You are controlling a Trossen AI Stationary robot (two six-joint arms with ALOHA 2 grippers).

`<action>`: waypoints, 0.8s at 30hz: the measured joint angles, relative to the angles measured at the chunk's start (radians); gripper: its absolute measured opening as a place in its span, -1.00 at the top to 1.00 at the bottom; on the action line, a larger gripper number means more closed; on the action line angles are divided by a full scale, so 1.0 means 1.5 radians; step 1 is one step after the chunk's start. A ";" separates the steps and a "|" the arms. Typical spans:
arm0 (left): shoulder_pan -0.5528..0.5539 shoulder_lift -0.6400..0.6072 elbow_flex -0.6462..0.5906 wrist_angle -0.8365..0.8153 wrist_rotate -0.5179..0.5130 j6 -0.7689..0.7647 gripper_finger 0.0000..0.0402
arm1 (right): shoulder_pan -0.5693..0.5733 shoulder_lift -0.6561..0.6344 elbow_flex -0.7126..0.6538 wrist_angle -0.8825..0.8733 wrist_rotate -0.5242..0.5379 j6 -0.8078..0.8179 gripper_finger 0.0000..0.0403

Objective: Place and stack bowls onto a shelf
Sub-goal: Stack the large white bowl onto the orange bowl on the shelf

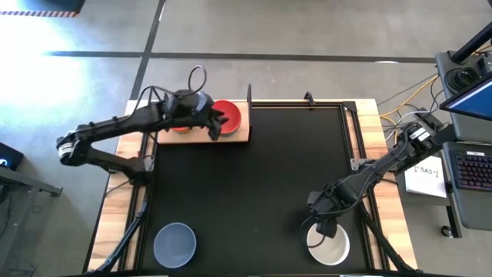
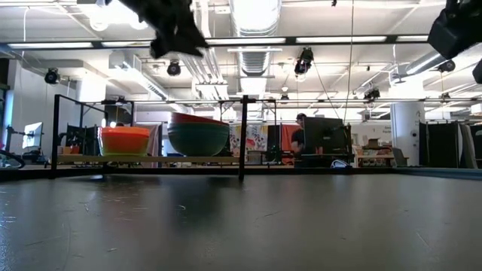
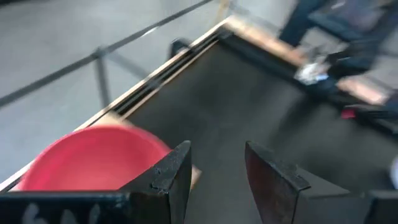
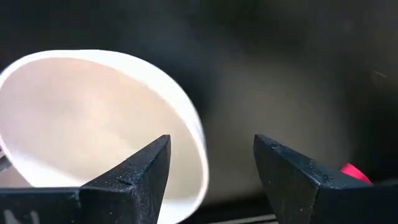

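The shelf (image 1: 234,138) is a pale wood board with black posts at the mat's far left corner. On it a red bowl (image 1: 228,114) tops a stack of teal and green bowls (image 2: 198,138), and an orange bowl (image 2: 124,141) stands beside the stack. My left gripper (image 1: 217,125) hangs open just above the red bowl (image 3: 93,158), clear of it. My right gripper (image 1: 326,228) is open over the white bowl (image 1: 329,245) at the mat's near right. Its fingers stand on either side of the rim (image 4: 198,140) without touching it. A grey-blue bowl (image 1: 174,244) rests on the mat near left.
The black mat (image 1: 261,177) covers most of the table, and its middle is bare. A tall black post (image 2: 242,135) stands at the shelf's right end. Cables, a laptop and papers lie beyond the table's right edge (image 1: 430,169).
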State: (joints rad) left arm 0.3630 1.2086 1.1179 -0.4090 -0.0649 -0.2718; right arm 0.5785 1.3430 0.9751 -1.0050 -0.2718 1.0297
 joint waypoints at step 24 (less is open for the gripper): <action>-0.167 -0.078 -0.001 0.028 -0.091 -0.022 0.35 | 0.003 0.002 -0.097 0.182 -0.011 -0.048 0.75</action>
State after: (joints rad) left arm 0.1124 1.0909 1.1172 -0.3674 -0.2016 -0.3047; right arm 0.5823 1.3459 0.8303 -0.7327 -0.2883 0.9578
